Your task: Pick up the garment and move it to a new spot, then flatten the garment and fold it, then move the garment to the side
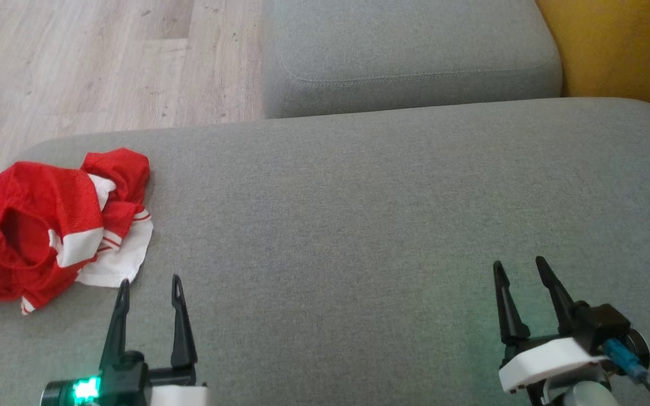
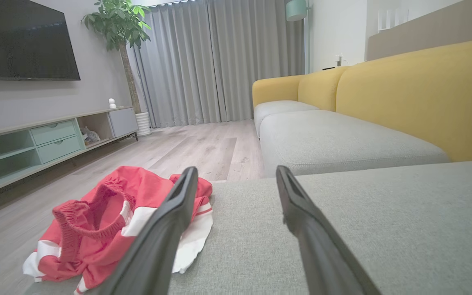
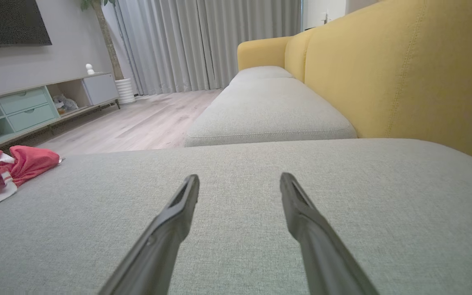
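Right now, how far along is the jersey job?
Done: nothing visible; the red jersey lies crumpled at the left end of the grey sofa cushion. In hand: nothing; the left tool is open and empty by its near edge, and the right tool is open over bare cushion. Left: pick up, move, flatten, fold, set aside.

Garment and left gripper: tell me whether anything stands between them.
Nothing visible does. The garment lies crumpled at the left end of the grey cushion, just ahead and to the left of the open left gripper, with at most bare cushion between them.
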Available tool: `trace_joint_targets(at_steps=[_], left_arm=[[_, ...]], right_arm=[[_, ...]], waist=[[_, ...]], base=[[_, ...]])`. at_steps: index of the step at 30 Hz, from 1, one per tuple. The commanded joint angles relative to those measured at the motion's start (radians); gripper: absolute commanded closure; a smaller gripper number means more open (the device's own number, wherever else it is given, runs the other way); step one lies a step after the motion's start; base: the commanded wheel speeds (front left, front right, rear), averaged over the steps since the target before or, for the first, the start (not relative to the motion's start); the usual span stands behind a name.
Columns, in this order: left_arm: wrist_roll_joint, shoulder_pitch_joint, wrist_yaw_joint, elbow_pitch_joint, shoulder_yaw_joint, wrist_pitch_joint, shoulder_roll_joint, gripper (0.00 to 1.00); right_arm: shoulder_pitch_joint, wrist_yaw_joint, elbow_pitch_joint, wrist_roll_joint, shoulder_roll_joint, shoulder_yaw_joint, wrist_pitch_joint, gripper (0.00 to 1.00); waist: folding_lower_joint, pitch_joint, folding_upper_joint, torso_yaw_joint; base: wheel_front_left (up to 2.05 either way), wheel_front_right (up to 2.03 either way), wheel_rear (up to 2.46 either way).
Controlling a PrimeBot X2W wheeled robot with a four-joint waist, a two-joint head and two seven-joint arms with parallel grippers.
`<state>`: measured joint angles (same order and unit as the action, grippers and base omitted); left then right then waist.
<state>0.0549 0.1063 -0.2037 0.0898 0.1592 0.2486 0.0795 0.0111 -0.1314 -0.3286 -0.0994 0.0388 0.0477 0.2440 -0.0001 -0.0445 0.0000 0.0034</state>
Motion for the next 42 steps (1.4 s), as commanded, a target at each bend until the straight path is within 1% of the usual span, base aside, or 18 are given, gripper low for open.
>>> trace_joint_targets(at_steps=[1,6,14,21,25,28,31,39,40,41,42], left_arm=[[-0.015,-0.021,-0.006,-0.032,-0.034,0.013,0.004,0.00],[0.003,-0.017,0.008,-0.022,-0.052,0.013,-0.007,0.00],[-0.002,-0.018,0.021,0.003,-0.067,0.013,-0.017,0.00],[0.004,-0.027,0.046,0.028,-0.091,0.013,-0.021,0.00],[0.001,-0.041,0.065,0.058,-0.106,0.013,-0.021,0.00],[-0.006,-0.044,0.052,0.084,-0.116,0.013,-0.023,0.00],[-0.012,-0.041,0.042,0.090,-0.111,0.013,-0.025,0.00],[-0.018,-0.022,0.020,0.068,-0.095,0.013,-0.027,0.00],[-0.018,-0.018,0.017,0.065,-0.097,0.013,-0.028,0.00],[-0.018,-0.018,0.017,0.065,-0.097,0.013,-0.028,0.00],[-0.019,-0.016,0.017,0.062,-0.098,0.013,-0.028,0.00]], right_arm=[[-0.045,0.001,0.027,0.026,0.011,0.028,0.018,0.00],[-0.046,0.001,0.027,0.025,0.011,0.025,0.018,0.00],[-0.044,0.001,0.028,0.030,0.011,0.024,0.018,0.00],[-0.039,0.001,0.025,0.031,0.011,0.024,0.018,0.00],[-0.033,0.001,0.021,0.026,0.011,0.015,0.018,0.00],[-0.031,0.001,0.019,0.029,0.011,0.018,0.018,0.00],[-0.030,0.001,0.022,0.029,0.011,0.020,0.018,0.00],[-0.010,0.001,0.022,0.015,0.011,0.040,0.018,0.00],[-0.009,0.001,0.021,0.013,0.011,0.044,0.018,0.00],[-0.009,0.001,0.021,0.013,0.011,0.044,0.018,0.00],[-0.006,0.001,0.021,0.012,0.011,0.045,0.018,0.00]], waist=[[0.0001,-0.001,0.0000,-0.002],[0.0001,-0.001,0.0000,-0.005],[0.0001,-0.005,0.0000,-0.006],[0.0001,-0.007,0.0000,0.001],[0.0001,-0.007,0.0000,0.018],[0.0001,-0.006,0.0000,0.044],[0.0001,-0.007,0.0000,0.084],[0.0001,-0.023,0.0000,0.251],[0.0001,-0.026,0.0000,0.269],[0.0001,-0.026,0.0000,0.269],[0.0001,-0.029,0.0000,0.292]], base=[[0.00,0.00,0.00],[0.00,0.00,0.00],[0.00,0.00,0.00],[0.00,0.00,0.00],[0.00,0.00,0.00],[0.00,0.00,0.00],[0.00,0.00,0.00],[0.00,0.00,0.00],[0.00,0.00,0.00],[0.00,0.00,0.00],[0.00,0.00,0.00]])
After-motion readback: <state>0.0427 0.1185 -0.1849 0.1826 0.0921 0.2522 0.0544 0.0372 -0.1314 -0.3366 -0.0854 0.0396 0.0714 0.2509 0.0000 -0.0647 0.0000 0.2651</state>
